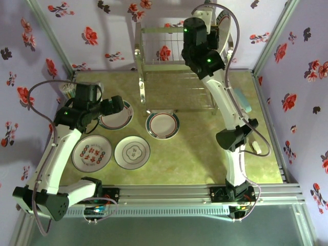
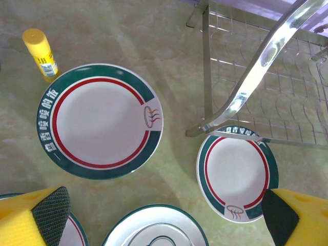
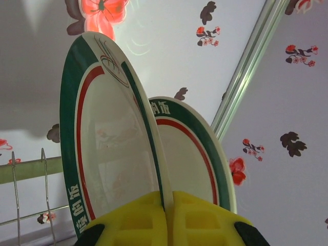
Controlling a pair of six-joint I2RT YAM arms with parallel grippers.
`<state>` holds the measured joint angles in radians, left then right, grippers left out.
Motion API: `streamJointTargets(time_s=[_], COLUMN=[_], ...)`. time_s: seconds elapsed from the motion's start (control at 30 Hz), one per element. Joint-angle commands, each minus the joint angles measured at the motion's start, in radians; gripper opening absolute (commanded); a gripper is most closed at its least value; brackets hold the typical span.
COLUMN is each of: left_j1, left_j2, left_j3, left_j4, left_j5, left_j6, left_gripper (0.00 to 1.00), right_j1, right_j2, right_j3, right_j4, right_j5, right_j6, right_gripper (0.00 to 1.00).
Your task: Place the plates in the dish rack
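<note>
Your left fingers hang wide apart and empty over the worktop. Four plates lie flat around them. A green-and-red banded plate is just ahead of the left pad. The red-patterned plate and the plain plate sit behind the fingers, toward the bases. A second banded plate lies ahead of the right pad, partly under the dish rack.

White Chinese characters run along each green band, beside a small steaming-bowl emblem. They are too small for me to vouch for a reading. The label on the yellow glue stick beyond the left pad cannot be read either.

Your right fingers are clamped on the rim of an upright banded plate, held high over the rack wires. Another banded plate stands just behind it. I cannot tell whether it is seated in a slot.

So the step in hand looks like racking the held plate. Next, lower it edge-first into a free slot, clear of its neighbour, then let go. After that, your left fingers need a rim to pinch.
</note>
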<state>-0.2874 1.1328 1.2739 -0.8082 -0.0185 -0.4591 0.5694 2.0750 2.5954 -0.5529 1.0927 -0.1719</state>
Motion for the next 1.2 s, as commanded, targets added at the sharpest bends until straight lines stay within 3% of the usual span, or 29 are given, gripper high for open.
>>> streamJointTargets(time_s=[0.0,0.67,1.17], left_j1=[0.01,0.019,0.027], left_j2=[-0.001,-0.01,-0.009], left_j3=[-0.009,-0.037,-0.048], left_j4=[0.009,0.019,0.029], left_j5=[-0.001,-0.001,0.006], left_j6=[0.032,0.046,0.063], left_gripper=[1.0,1.0,1.0], right_j1=[0.004,0.037,0.052], right_j2=[0.011,0.077,0.072], right_j3=[0.054,0.125,0.121], right_j4=[0.021,0.044,-0.016], right_j5=[0.011,0.057,0.099], right_j6=[0.025,-0.062,-0.037], right_gripper=[0.0,0.0,0.0])
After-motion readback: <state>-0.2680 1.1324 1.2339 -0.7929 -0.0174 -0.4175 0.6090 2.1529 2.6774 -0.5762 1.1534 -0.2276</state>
